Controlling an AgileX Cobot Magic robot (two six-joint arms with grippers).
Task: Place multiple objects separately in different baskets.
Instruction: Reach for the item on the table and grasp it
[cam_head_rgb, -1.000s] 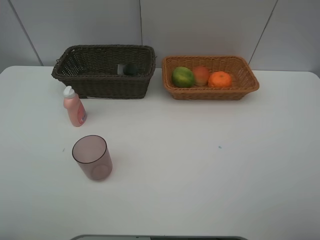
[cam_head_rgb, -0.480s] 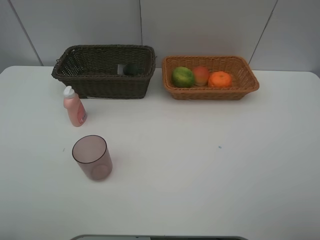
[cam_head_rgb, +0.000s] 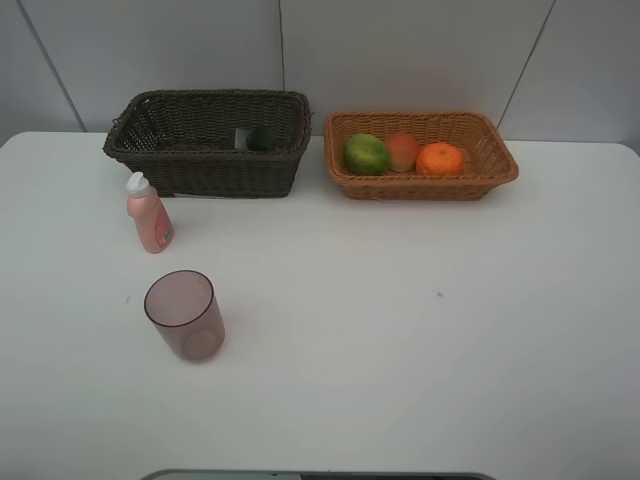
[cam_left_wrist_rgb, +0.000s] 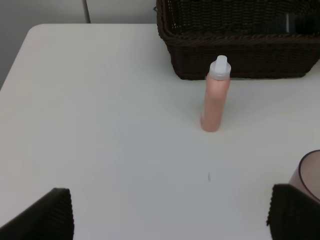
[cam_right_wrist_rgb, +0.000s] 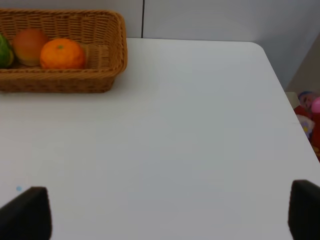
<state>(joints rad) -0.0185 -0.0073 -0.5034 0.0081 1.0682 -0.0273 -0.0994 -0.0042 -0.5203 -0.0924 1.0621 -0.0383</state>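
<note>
White worktop (cam_head_rgb: 400, 350) before pale wall panels (cam_head_rgb: 400, 50). Two woven wicker baskets stand apart along the far edge. The deeper dark brown basket (cam_head_rgb: 205, 175) is toward the far-left corner, the shallower tan basket (cam_head_rgb: 420, 186) toward the far right.

The tan one holds three smooth round fruits in a row: green fruit (cam_head_rgb: 366, 153), red-orange fruit (cam_head_rgb: 402, 150), orange (cam_head_rgb: 440, 158). A dark green bottle (cam_head_rgb: 262, 138) lies in the dark one, mostly hidden.

On the worktop's left side the slim, white-capped pink bottle (cam_head_rgb: 149, 218) stands upright just before the dark basket. The translucent mauve cup (cam_head_rgb: 185, 315) stands nearer the front edge, apart.

My left claw (cam_left_wrist_rgb: 170, 215) and right claw (cam_right_wrist_rgb: 165, 212) are both spread wide and hold nothing.

I judge the fruit sorted and the pink bottle next. The left claw must straddle its smooth body below the cap; being tall and narrow, it may tip.
</note>
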